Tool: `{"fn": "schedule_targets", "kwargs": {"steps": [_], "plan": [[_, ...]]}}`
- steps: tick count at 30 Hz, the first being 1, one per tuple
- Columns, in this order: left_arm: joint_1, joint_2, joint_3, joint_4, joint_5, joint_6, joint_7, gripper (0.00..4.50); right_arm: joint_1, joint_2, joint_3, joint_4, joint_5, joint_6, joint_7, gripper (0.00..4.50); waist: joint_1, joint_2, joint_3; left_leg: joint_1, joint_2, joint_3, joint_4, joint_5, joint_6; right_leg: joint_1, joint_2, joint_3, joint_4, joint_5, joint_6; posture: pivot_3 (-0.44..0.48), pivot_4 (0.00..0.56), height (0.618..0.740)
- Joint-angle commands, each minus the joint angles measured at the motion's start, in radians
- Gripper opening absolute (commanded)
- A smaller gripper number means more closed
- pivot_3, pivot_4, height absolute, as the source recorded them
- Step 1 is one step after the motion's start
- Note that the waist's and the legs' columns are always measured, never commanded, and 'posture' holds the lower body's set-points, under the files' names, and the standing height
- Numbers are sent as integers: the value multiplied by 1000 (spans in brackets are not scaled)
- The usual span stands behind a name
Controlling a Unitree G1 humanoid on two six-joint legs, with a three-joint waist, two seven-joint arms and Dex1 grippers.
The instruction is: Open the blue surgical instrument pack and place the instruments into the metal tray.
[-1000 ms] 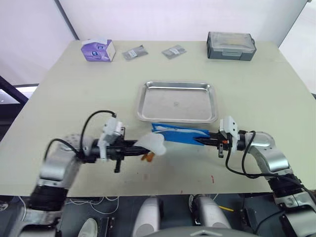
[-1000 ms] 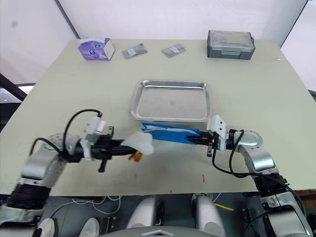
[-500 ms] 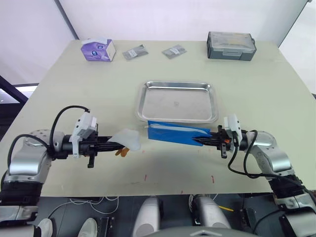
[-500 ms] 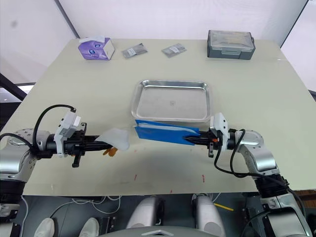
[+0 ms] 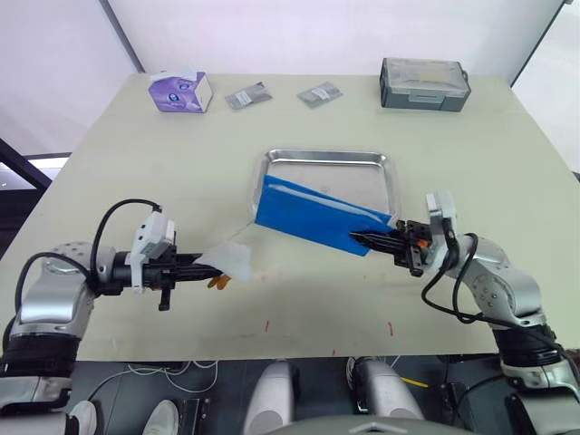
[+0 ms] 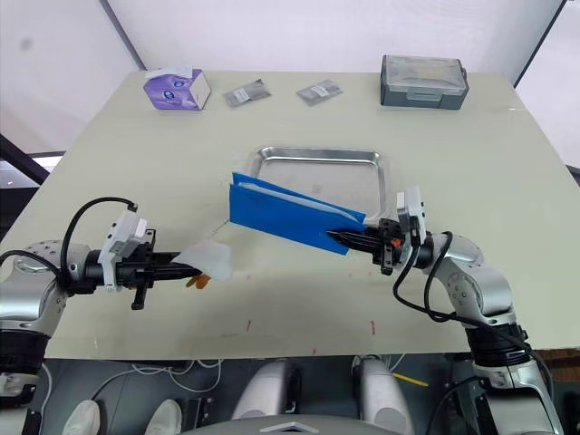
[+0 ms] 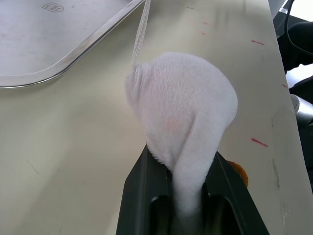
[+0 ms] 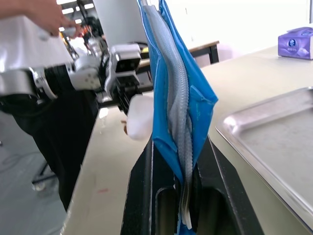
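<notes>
The blue surgical instrument pack [image 5: 317, 216] hangs tilted over the near rim of the metal tray [image 5: 328, 164], clenched at its 4 o'clock corner by the right gripper [image 5: 366, 240]. At 8 o'clock, the left gripper [image 5: 207, 264] pinches a white plush charm [image 5: 232, 260].

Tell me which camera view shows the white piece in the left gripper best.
The left wrist view: the white piece sits close up, clamped between the left gripper fingers, its fuzzy surface plain. The eye views show it small, at the gripper's tip beside the metal tray. The right wrist view catches part of it behind the blue pack.
</notes>
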Motion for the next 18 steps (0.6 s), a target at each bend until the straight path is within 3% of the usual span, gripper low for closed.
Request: {"fn": "schedule_targets", "kwargs": {"steps": [1,8,18], "plan": [[-10,9,11,12,14,-11,-8,40,-7,7,-42,-50,38,-11,-7,0,0,0,0,0,0,0,0,0,0,0,0,0,0,0,0,0,150,731],[-80,55,-16,99,101,-95,-45,40,-36,-46,81,61,-204,-169,41,0,0,0,0,0,0,0,0,0,0,0,0,0,0,0,0,0,150,731],[-177,123,-105,218,255,-211,-70,40,-106,-10,144,160,-325,-269,38,0,0,0,0,0,0,1,0,0,0,-1,0,0,0,0,0,0,150,731]]}}
